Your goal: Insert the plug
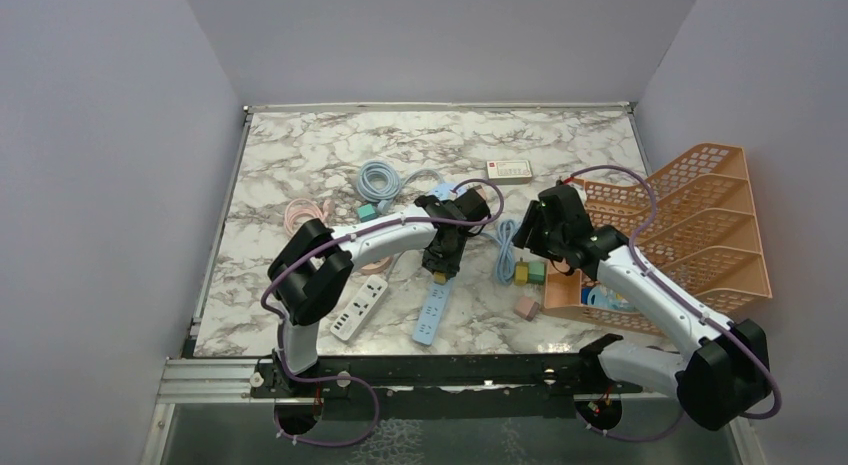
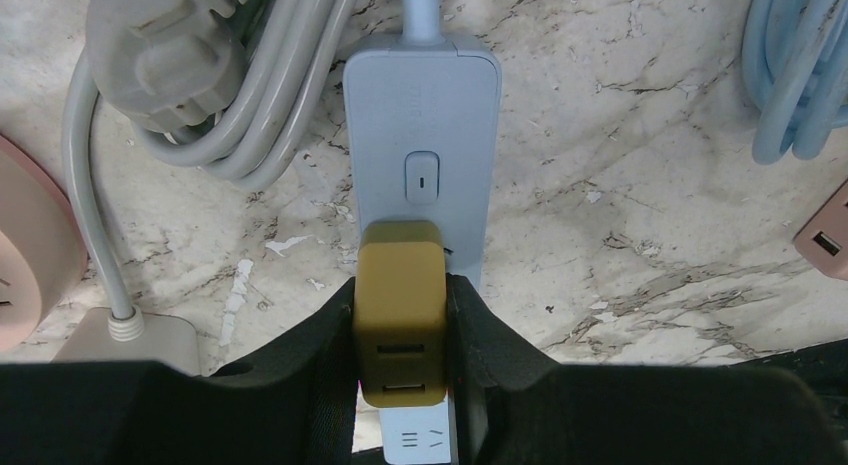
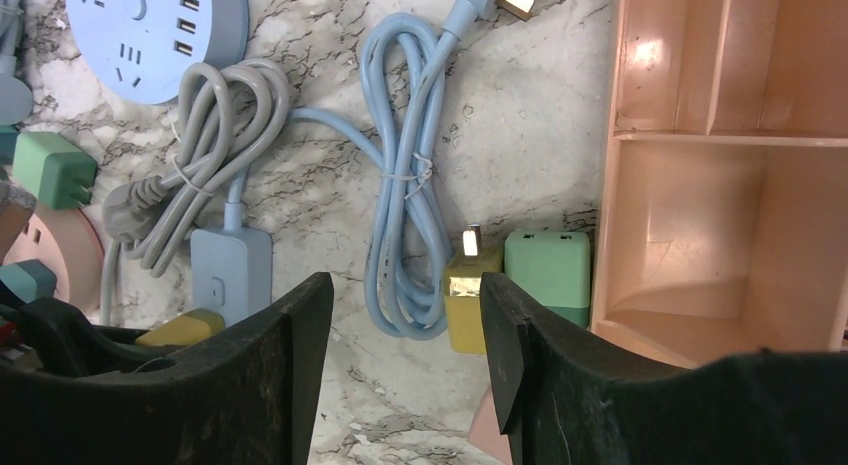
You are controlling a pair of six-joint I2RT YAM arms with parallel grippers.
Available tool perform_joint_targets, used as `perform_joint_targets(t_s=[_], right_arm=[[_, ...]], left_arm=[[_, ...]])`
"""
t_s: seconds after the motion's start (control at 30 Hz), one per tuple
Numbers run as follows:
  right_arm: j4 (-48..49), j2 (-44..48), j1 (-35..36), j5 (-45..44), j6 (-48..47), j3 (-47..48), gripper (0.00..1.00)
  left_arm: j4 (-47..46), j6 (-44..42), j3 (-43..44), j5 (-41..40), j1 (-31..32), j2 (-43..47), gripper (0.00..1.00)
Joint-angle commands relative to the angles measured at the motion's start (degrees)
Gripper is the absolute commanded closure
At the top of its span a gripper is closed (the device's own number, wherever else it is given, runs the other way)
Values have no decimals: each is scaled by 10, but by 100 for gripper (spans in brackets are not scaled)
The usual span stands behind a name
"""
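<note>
Step in hand: seating the mustard plug [image 2: 400, 285] on the blue power strip [image 2: 420, 95], whose switch lies at 12 o'clock from it.
Left end effector [image 2: 402, 320]: pinching the plug by its sides.
Right end effector [image 3: 405, 305]: spread, empty, above the desk [image 3: 540, 115].
Prongs: hidden, so entry cannot be told.
Next move, as judged: opening the left end effector to let go of the plug.
</note>
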State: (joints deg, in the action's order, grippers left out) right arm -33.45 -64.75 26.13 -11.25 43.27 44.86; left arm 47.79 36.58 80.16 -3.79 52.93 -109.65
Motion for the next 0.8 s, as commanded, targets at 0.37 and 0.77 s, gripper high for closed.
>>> perform_joint_targets(t_s=[0.37,0.77], right_arm=[[-20,33,-2,-56,-40,14,44],[-51,24,-2,10,-82,0,45]], left_arm=[[73,-28,95,-45,-10,7,41],[13,-37,132,-45,-48,82,33]])
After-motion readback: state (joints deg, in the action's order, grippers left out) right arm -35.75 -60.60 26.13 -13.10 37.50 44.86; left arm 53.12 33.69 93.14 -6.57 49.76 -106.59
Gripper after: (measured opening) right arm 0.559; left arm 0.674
